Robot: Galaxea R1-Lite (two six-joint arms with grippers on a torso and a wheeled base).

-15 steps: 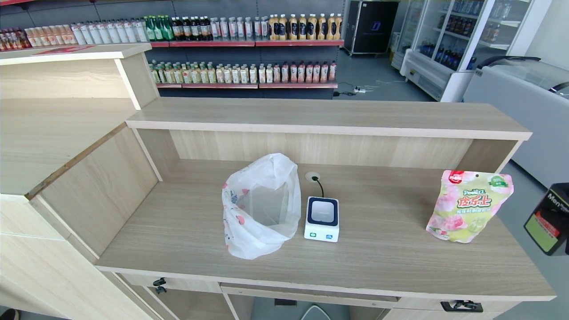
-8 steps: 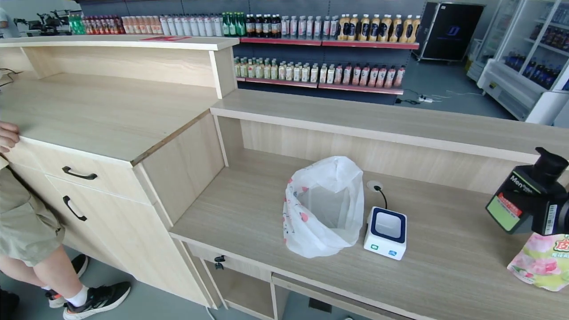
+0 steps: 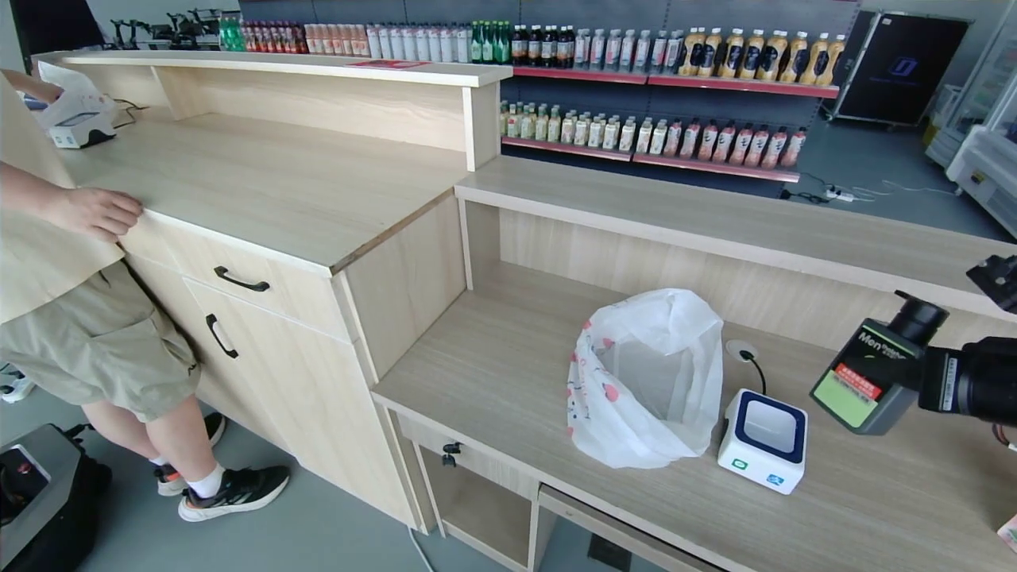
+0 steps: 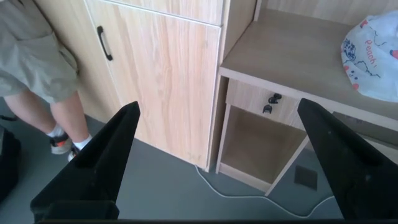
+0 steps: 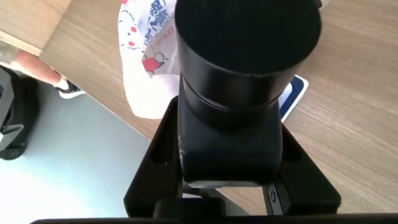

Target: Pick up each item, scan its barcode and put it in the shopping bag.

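A black pump bottle (image 3: 870, 373) with a green label hangs tilted above the counter, just right of the scanner (image 3: 763, 441). My right gripper (image 3: 973, 380) is shut on it. In the right wrist view the bottle (image 5: 242, 81) stands between the fingers (image 5: 152, 177), over the scanner (image 5: 293, 93) and beside the shopping bag (image 5: 149, 56). The white shopping bag (image 3: 647, 377) stands open to the left of the scanner. My left gripper (image 4: 217, 168) is open with nothing in it, high in front of the counter; the bag (image 4: 373, 56) lies off to one side.
A corner of a pink snack pouch (image 3: 1009, 532) lies at the counter's right end. The raised back ledge (image 3: 715, 218) runs behind the bag. A taller counter (image 3: 262, 183) with drawers stands to the left, with open floor before it.
The head camera has swung left, so the whole picture shifted right. My right gripper has carried the bottle in from the right edge to close beside the scanner.
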